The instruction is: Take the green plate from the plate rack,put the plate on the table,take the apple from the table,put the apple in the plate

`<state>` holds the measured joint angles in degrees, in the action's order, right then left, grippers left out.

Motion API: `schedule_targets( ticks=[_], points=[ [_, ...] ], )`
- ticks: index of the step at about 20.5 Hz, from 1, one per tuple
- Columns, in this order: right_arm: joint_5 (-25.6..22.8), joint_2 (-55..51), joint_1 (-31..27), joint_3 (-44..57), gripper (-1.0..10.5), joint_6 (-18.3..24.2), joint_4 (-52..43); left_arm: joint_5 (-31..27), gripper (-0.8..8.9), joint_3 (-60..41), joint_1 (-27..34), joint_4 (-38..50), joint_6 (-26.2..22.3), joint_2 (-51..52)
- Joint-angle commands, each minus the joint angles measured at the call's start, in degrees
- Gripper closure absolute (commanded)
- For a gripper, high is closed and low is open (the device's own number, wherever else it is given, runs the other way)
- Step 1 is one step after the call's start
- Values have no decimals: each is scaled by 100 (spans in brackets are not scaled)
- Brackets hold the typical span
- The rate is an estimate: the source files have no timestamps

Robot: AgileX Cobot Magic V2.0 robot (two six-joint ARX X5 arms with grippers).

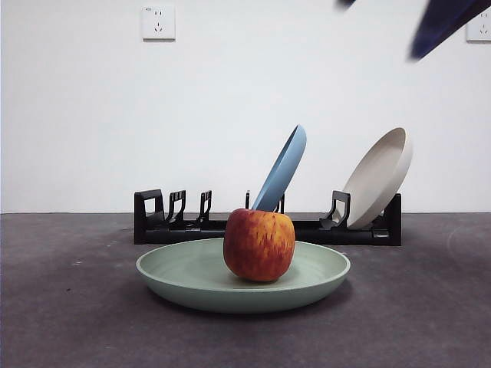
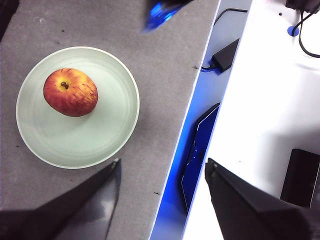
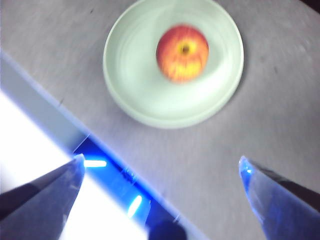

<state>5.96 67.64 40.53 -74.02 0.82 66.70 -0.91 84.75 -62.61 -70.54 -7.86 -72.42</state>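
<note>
green plate (image 1: 314, 285) flat on counter (image 1: 69, 307) | apple (image 1: 259, 244) in plate near the middle | left hand (image 2: 162, 172), right hand (image 3: 160, 167) apart, empty, high | task looks complete

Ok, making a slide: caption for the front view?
Apple resting in the green plate on the table, before the plate rack.

No readable text in any view

The wall socket (image 1: 158, 22) carries a small mark at its top corner, too tiny to read; plates, apple (image 1: 259, 244), rack and bench bear no labels or numbers.
</note>
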Motion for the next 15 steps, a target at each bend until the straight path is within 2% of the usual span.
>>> schedule_targets(
  ticks=[1, 4, 6, 8, 9, 10, 15],
  points=[
    [9, -422, 15, 33, 415, -50, 380, -4, 531, -2, 20, -2, 39, -13],
    [11, -684, 15, 33, 428, -101, 671, -2, 536, -2, 20, -4, 42, -13],
    [9, -815, 15, 33, 550, -101, 813, -2, 544, -2, 20, -7, 42, -13],
    [11, -905, 15, 33, 750, -101, 920, 0, 657, -2, 20, -7, 42, -13],
    [9, -942, 15, 33, 867, -98, 944, 0, 751, -2, 20, -7, 42, -13],
    [11, -964, 15, 33, 939, -96, 951, 0, 812, -2, 20, -7, 42, -13],
    [7, -990, 15, 33, 958, -94, 938, 2, 822, -2, 20, -33, 42, -13]
  ],
)
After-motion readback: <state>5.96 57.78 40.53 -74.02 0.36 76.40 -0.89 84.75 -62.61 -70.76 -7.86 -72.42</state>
